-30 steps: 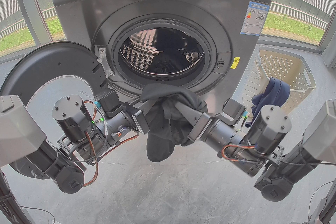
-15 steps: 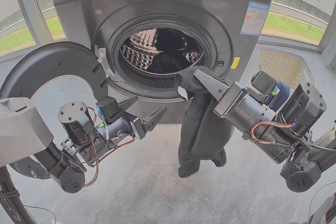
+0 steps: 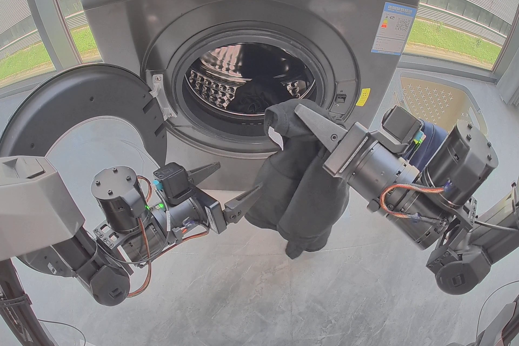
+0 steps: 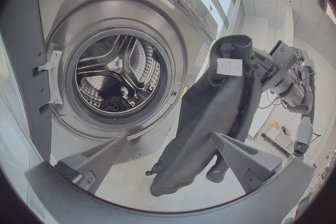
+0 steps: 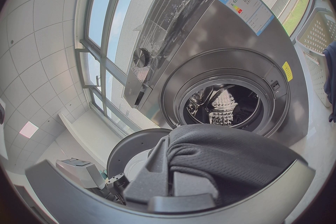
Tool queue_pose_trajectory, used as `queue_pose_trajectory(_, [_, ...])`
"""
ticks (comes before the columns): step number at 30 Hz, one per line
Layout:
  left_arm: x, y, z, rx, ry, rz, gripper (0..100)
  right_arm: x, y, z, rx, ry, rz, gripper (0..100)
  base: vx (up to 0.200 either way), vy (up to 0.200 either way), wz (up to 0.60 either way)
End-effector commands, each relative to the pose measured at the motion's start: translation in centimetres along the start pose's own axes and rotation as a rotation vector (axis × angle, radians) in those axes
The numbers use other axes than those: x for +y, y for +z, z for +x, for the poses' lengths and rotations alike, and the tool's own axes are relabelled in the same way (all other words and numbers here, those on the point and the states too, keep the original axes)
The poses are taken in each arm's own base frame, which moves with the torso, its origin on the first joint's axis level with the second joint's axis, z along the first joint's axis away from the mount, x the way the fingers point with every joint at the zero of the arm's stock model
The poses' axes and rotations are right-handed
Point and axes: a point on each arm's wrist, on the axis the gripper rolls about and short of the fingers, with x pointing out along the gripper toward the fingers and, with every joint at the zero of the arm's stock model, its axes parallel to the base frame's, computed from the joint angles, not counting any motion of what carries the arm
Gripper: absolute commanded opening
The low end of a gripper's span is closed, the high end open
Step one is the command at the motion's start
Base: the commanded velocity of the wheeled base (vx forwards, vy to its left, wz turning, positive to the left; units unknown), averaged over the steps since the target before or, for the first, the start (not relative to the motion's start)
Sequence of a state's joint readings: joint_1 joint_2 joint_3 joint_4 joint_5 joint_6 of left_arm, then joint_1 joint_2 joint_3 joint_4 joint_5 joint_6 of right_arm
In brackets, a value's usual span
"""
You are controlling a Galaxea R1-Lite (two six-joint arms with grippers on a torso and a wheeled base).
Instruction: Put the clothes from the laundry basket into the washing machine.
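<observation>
My right gripper [image 3: 296, 117] is shut on a dark grey garment [image 3: 303, 190] with a white label. It holds the garment in front of the lower right rim of the washing machine's open drum [image 3: 248, 79]. The cloth hangs bunched below the fingers, clear of the floor. A dark garment [image 3: 254, 95] lies inside the drum. My left gripper [image 3: 240, 175] is open, low and to the left, one fingertip close to the hanging cloth's lower edge. In the left wrist view that gripper [image 4: 168, 135] is open in front of the garment [image 4: 210, 112]. Cloth [image 5: 227, 154] drapes over my right gripper [image 5: 168, 165].
The round door [image 3: 75, 104] stands swung open at the left. A cream laundry basket [image 3: 443, 104] stands right of the machine, with a navy garment [image 3: 432, 141] draped over its rim. Bare grey floor lies before the machine.
One second ago both grippers held the garment low at the middle. The left gripper let go and drew back; the right lifted it toward the drum. The hanging cloth has since bunched up leftward.
</observation>
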State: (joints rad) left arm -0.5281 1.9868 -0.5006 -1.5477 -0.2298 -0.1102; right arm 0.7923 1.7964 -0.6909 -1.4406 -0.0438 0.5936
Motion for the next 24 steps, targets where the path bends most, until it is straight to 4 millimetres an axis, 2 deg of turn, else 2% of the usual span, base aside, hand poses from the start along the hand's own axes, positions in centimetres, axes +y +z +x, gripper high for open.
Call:
queue_pose_trajectory(1, [-0.2, 0.7, -0.3, -0.021, -0.015, 0.005, 100, -0.8, -0.7, 1.0, 0.005, -0.038, -0.004, 0, 0.000, 0.000, 0.00])
queue_pose_trajectory(5, [-0.5, 1.6, -0.8, -0.043, -0.045, 0.013, 100, -1.0, -0.9, 2.7, -0.037, -0.075, -0.005, 0, 0.000, 0.000, 0.00])
queue_pose_trajectory(13, [-0.6, 1.9, -1.1, -0.047, -0.066, 0.040, 100, -1.0, -1.1, 4.1, -0.044, -0.075, -0.002, 0, 0.000, 0.000, 0.00])
queue_pose_trajectory(20, [0.2, 1.7, -1.1, -0.036, -0.067, 0.040, 100, -0.7, -0.8, 4.1, -0.061, -0.077, 0.002, 0, 0.000, 0.000, 0.00])
queue_pose_trajectory(21, [1.1, 1.0, -1.0, -0.017, -0.042, 0.037, 100, -0.6, -1.0, 3.9, -0.058, -0.076, 0.003, 0, 0.000, 0.000, 0.00])
queue_pose_trajectory(24, [1.8, 0.4, -0.8, 0.001, -0.023, 0.032, 100, -0.5, -0.9, 3.4, -0.046, -0.073, 0.003, 0, 0.000, 0.000, 0.00])
